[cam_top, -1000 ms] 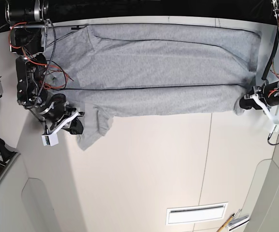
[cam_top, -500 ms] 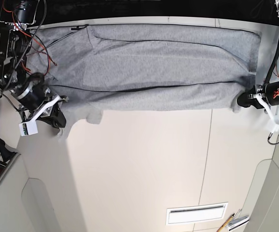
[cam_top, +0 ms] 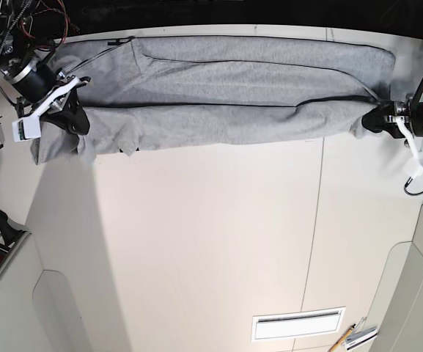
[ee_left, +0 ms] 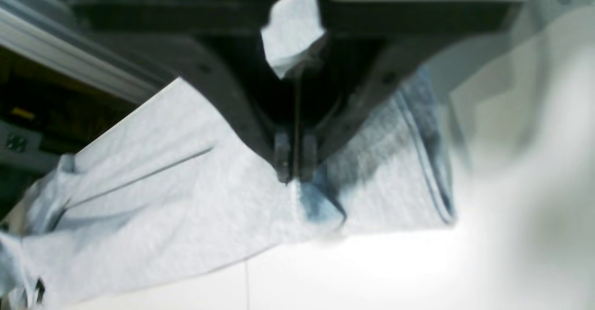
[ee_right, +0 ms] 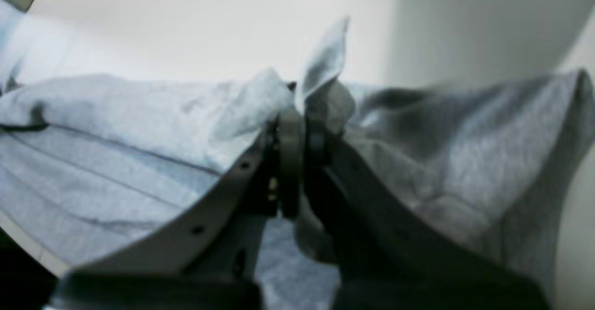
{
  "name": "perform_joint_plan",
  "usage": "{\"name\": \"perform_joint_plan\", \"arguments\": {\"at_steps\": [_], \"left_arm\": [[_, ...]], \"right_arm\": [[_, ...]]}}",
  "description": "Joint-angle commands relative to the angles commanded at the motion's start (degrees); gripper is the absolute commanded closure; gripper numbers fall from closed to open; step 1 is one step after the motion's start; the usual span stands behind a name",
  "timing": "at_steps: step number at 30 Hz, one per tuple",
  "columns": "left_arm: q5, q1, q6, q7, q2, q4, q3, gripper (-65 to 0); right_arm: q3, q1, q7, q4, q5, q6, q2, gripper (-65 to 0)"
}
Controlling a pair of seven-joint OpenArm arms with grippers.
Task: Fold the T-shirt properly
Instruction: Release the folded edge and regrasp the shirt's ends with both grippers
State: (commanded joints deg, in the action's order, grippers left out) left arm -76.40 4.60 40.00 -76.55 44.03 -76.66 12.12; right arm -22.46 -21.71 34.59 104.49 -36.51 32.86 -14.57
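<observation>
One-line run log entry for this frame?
phase: fold | heather-grey cotton T-shirt: near edge lifted | left gripper: shut on T-shirt | right gripper: shut on T-shirt

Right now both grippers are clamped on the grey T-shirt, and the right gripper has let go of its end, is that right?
Not quite. The right gripper has not let go: the right wrist view shows it shut on a pinch of the T-shirt. The left gripper is clamped on the other end, as you said.

There are no words, numbers or signs to read in any of these pictures. The T-shirt (cam_top: 226,95) shows only plain grey cloth. The white table (cam_top: 211,242) has no label on it.
</observation>
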Motion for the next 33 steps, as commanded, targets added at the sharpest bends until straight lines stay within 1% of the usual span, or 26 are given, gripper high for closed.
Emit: {"name": "perform_joint_plan", "arguments": {"at_steps": [6, 8, 9, 11, 15, 16, 17, 19, 20, 21, 23, 24, 25, 27, 29, 31, 32, 33], "left_arm": [[0.74, 1.81, 0.00, -0.70, -0.02, -2.54, 5.03, -0.3], [0.31, 2.29, 0.00, -3.08, -0.02, -2.54, 5.97, -6.3], [-0.28, 2.64, 0.00, -3.45, -0.02, -2.54, 5.97, -8.0], [-2.38, 4.20, 0.00, -3.45, -0.04, -2.54, 5.97, -9.0], [-2.64, 7.06, 0.00, -3.45, -0.04, -2.54, 5.97, -9.4], [-2.64, 7.17, 0.00, -3.45, -0.07, -2.54, 5.97, -11.5], [-2.64, 7.17, 0.00, -3.45, -0.04, -2.54, 5.97, -15.4], [-2.62, 7.17, 0.00, -3.45, -0.04, -2.54, 5.97, -28.4], [-2.62, 7.15, 0.00, -3.45, -0.04, -2.54, 5.97, -33.1], [-2.64, 7.15, 0.00, -3.45, -0.07, -2.54, 5.97, -34.4], [-2.67, 7.15, 0.00, -3.45, -0.04, -2.54, 5.99, -34.4], [-2.69, 7.15, 0.00, -3.45, -0.04, -2.54, 6.32, -34.4], [-3.19, 7.13, 0.00, -3.45, -0.04, -2.54, 6.95, -34.4], [-3.98, 7.15, 0.00, -3.45, -0.04, -2.54, 9.88, -34.4], [-4.28, 7.17, 0.00, -3.45, -0.04, -2.54, 14.32, -34.4], [-6.58, 7.17, 0.00, -3.45, -0.07, -2.54, 18.95, -34.4], [-8.09, 7.19, 0.00, -3.45, -0.07, -2.54, 20.61, -34.5], [-8.60, 7.19, 0.00, -3.45, -0.07, -2.54, 21.46, -35.3]], "right_arm": [[-0.20, -1.97, 0.22, 0.00, -0.17, 0.02, -0.02, 0.0], [-0.20, -1.97, 1.66, 0.00, -0.20, 0.02, -0.02, 0.0], [-0.20, -1.97, 2.69, 0.00, -0.22, 0.02, 0.00, 0.0], [-0.20, -2.56, 3.41, -0.02, -1.03, 0.02, -0.02, 0.0], [-0.20, -4.81, 3.34, -0.02, -1.97, 0.00, 0.00, 0.0], [-0.20, -5.29, 3.37, -0.02, -2.05, 0.00, 0.02, 0.0], [-0.20, -5.68, 3.39, -0.02, -2.03, 0.00, 0.02, 0.0], [-0.20, -6.45, 3.39, -0.07, -1.86, -0.04, 0.02, 0.0], [-0.20, -6.60, 3.41, -0.11, -1.86, -0.07, 0.02, 0.0], [-0.20, -6.60, 3.41, -0.13, -1.79, -0.07, 0.00, -0.5], [-0.20, -6.56, 3.39, -0.13, -1.42, -0.07, 0.00, -20.7], [-0.37, -6.56, 3.39, -0.13, -1.46, -0.07, 0.00, -28.1], [-0.72, -6.56, 3.39, -0.11, -1.75, -0.07, 0.00, -31.5], [-2.49, -6.56, 3.41, -0.09, -3.93, -0.04, 0.02, -31.4], [-5.42, -6.54, 3.45, 0.24, -7.17, -0.02, 0.17, -31.4], [-8.63, -6.51, 3.80, 1.22, -9.44, 0.02, 0.20, -31.4], [-10.16, -6.38, 4.52, 2.12, -10.12, 0.04, 0.33, -31.4], [-11.58, -6.21, 5.49, 3.26, -10.80, 0.02, 0.50, -31.4]]}}
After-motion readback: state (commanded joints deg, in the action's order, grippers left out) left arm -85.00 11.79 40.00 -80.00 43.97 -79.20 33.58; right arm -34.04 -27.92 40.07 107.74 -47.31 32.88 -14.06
